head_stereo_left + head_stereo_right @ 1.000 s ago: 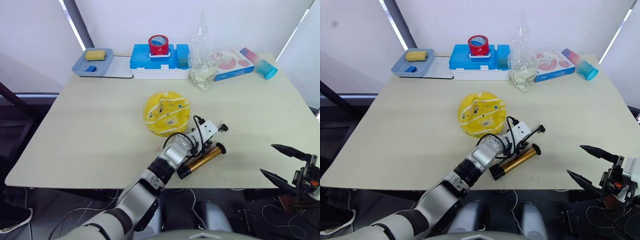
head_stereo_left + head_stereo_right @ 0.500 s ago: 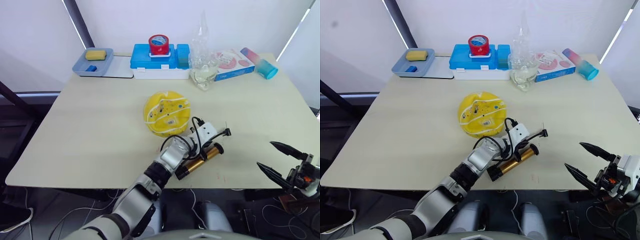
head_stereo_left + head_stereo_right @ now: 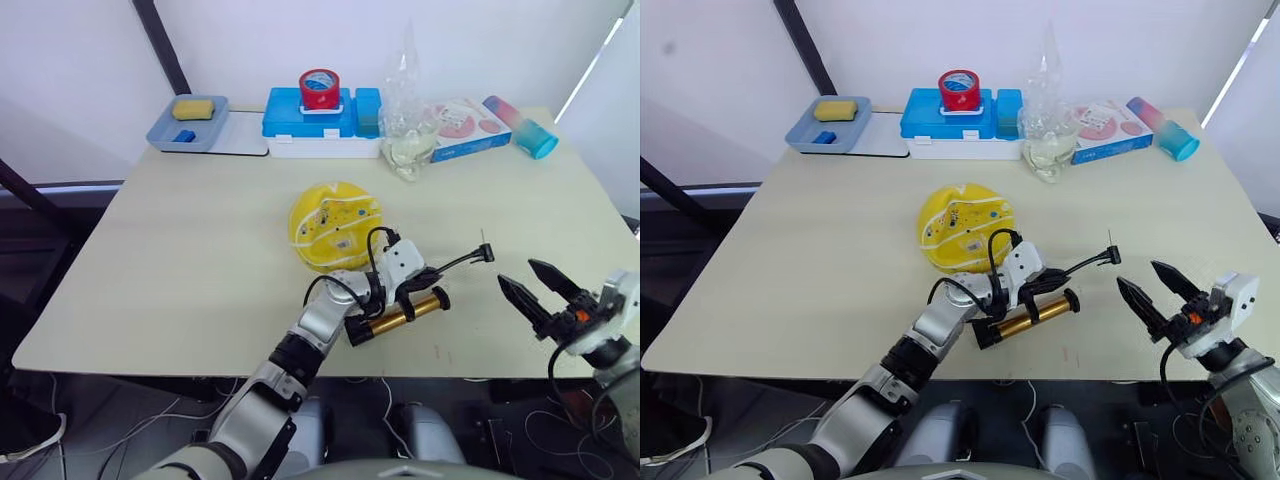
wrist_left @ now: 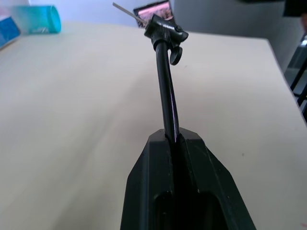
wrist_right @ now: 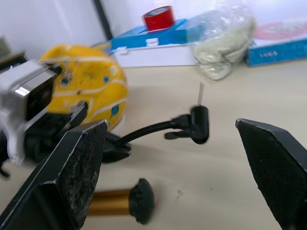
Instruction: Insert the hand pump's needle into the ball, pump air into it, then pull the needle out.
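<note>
While the left gripper (image 4: pixel 175 143) has its two black fingers pinched tight on the thin black hose (image 4: pixel 167 103), the hand pump (image 3: pixel 397 317) lies flat on the cream table (image 3: pixel 180 250) just under that gripper, its gold-bronze tube pointing toward the robot's right with a black cap at the end. The hose arcs up from the clamped fingers and ends in a small black fitting that is lifted clear of the tabletop, and from it the needle (image 5: pixel 200 93), a short thin metal pin, stands up and away from the table. The ball (image 3: pixel 335 226), yellow with white seam lines and a small label, sits dented on the table just beyond the left gripper, apart from the needle. The right gripper (image 3: pixel 1153 289) hovers near the table's front right edge with its fingers spread wide and nothing between them; in the right wrist view the fitting and needle sit between the two spread fingertips but farther out, not touching either. Along the far edge of the table stand a grey-blue tray (image 3: pixel 160 135) with a yellow sponge (image 3: pixel 190 108), a blue and white box (image 3: pixel 322 125) topped by a red tape roll (image 3: pixel 319 89), a clear plastic bag (image 3: pixel 405 110), a flat printed box (image 3: pixel 462 128) and a teal cup (image 3: pixel 525 130) lying on its side.
</note>
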`<state>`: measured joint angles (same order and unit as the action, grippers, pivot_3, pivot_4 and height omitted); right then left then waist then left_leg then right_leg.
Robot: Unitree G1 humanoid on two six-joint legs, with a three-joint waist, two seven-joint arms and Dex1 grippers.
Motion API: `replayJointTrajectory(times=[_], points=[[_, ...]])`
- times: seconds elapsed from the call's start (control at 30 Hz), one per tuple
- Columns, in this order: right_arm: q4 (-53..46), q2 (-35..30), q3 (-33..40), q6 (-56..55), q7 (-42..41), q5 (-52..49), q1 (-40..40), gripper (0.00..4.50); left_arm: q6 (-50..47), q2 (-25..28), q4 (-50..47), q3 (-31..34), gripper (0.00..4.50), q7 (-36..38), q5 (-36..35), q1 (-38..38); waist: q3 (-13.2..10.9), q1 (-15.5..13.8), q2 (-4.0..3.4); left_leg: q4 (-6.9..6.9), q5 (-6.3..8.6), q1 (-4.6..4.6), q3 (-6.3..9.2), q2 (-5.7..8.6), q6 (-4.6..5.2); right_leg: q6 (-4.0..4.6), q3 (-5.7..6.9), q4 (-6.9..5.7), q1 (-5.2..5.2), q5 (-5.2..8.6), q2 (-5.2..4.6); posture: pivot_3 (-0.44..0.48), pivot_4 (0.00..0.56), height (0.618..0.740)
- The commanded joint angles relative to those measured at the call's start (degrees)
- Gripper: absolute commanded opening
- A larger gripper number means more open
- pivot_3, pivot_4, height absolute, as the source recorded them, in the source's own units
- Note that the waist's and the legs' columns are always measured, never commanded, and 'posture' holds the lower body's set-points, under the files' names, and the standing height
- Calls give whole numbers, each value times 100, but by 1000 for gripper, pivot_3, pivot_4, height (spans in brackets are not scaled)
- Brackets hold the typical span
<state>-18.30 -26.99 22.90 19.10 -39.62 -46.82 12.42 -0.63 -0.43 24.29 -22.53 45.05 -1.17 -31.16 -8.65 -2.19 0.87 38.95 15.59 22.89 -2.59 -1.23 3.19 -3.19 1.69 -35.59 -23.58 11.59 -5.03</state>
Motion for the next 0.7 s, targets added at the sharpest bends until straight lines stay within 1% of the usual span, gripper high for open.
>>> replayJointTrajectory(times=[0.03, 0.2, 0.43, 0.57, 0.7], points=[[-342, -3, 67, 605, 451, -605, -110, 4500, 464, -72, -36, 41, 24, 266, -200, 41, 0, -6, 0, 0, 0, 1, 0, 0, 0, 0, 0, 0, 0, 0, 0, 0, 150, 737], [-359, -44, 257, 1517, 1046, -1634, -315, 4500, 709, -139, 130, 173, 24, 560, -464, 86, 0, -1, 0, 0, 1, 2, -1, 1, 2, -1, 0, 0, 0, 0, 0, 0, 150, 737], [-278, -72, 455, 2176, 1379, -2826, -390, 4500, 936, -137, 194, 240, 24, 867, -605, 135, 0, 4, 0, 0, 1, 3, -1, 1, 3, -1, 0, 0, 1, 0, 2, 0, 150, 737], [-287, -118, 516, 2337, 1402, -3223, -407, 4500, 925, -137, 223, 261, 24, 928, -633, 140, 0, 8, 0, 0, 1, 2, 0, 1, 4, -1, 0, 0, 1, 0, 4, 0, 150, 737], [-346, -169, 491, 2367, 1354, -3339, -366, 4500, 920, -137, 234, 248, 24, 960, -614, 149, 0, 8, 0, 0, 1, 3, 1, 1, 4, -2, 0, 0, 1, 0, 4, 0, 150, 737]])
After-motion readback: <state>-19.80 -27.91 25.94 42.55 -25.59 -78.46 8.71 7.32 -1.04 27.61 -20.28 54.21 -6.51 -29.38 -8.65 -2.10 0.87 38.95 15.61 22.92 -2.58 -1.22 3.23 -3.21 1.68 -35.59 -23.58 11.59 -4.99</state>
